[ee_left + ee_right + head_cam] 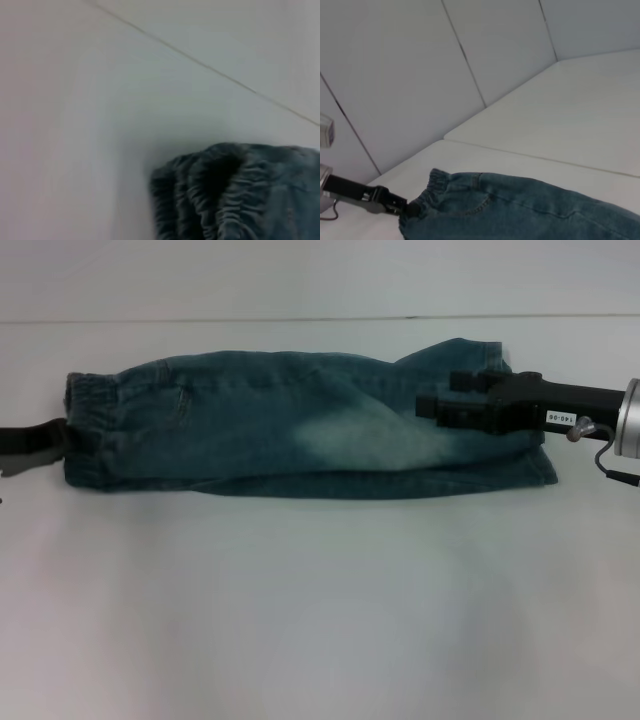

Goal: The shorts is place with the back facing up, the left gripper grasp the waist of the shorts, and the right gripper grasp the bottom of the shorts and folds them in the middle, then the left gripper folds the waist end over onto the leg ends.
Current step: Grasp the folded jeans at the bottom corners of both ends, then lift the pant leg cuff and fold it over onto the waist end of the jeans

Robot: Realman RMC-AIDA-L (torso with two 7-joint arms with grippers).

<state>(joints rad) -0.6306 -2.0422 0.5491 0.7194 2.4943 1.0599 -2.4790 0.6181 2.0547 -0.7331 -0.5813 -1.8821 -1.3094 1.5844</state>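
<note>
Lengthwise fold looks done: shorts (300, 425) lie as long strip on table (300, 620). Left gripper (45, 445) at waist (85, 405); jaw gap hidden, grip cannot tell. Right gripper (445, 408) over leg ends (520, 465), jaws open. Next: left carries waist over onto leg ends; right must hold them.

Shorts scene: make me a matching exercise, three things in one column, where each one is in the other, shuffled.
Things:
1. waist
2. left gripper
3. right gripper

Places:
A. over the shorts near the leg ends
B. the shorts' left end on the table
C. at the waist's edge, far left

Pairs: 1-B, 2-C, 3-A
</note>
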